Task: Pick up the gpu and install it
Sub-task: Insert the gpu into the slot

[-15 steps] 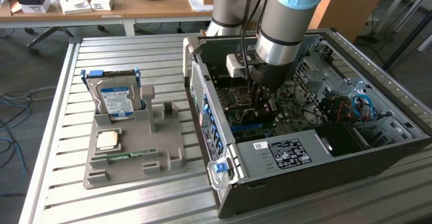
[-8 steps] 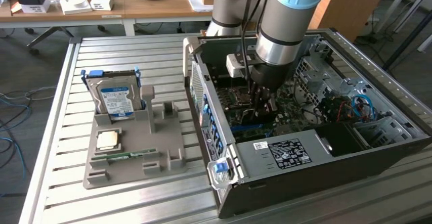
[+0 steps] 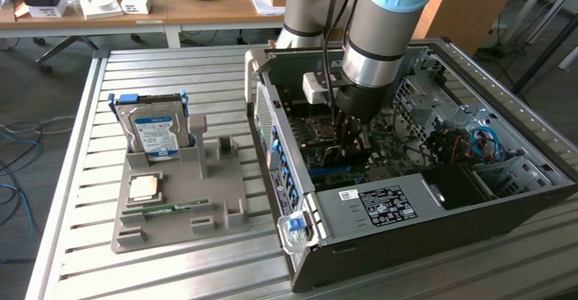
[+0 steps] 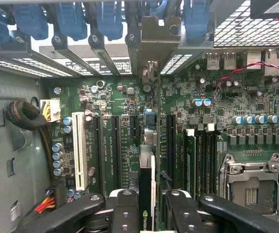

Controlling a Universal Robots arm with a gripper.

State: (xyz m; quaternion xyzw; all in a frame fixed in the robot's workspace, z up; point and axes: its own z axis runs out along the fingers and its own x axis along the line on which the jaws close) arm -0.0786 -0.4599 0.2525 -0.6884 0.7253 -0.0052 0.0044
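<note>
Exterior view first: the arm's gripper (image 3: 350, 127) is plunged down into the open computer case (image 3: 505, 178), which lies on its side on the slatted metal table (image 3: 81, 131). Its fingers are low among the boards over the motherboard (image 3: 388, 144), near the middle of the case. Off to the exterior view's left sits the grey parts tray (image 3: 181, 208), well apart from the case. In it, the silver hard drive (image 3: 156, 132) with its blue-white label stands upright at the far end, a small processor chip (image 3: 145, 188) lies flat in its pocket, and the narrow green memory stick (image 3: 165, 209) rests just beside that, nearer the camera. At the case's near end there's the power supply (image 3: 384, 205) with its black label.

Over to the wrist view, and here's the gpu (image 4: 147, 194): edge-on, thin and dark, clamped between the two black fingers (image 4: 125, 208) of the gripper (image 4: 148, 213), jaws pressed against its two broad faces. The card stands upright above the green motherboard (image 4: 256, 111), in line with the row of long black expansion slots (image 4: 115, 145), with the white slot (image 4: 79, 150) off to one side. The card's far end points toward the metal bracket openings and blue slot latches (image 4: 71, 19) at the case's rear wall. The empty processor socket (image 4: 251, 182) sits off to the other side.
</note>
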